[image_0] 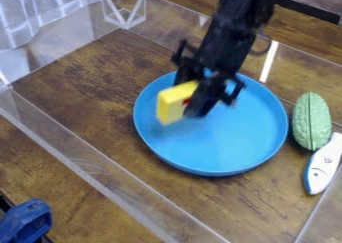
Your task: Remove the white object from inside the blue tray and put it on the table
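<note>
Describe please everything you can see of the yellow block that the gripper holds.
The yellow block is a small rectangular piece, butter-like in look, with a red mark on its yellow face next to the gripper jaw; motion blur hides any finer detail. The black gripper is shut on its right side and holds it tilted in the air above the left part of the blue tray. It appears clear of the tray floor, and only the gripper touches it.
</note>
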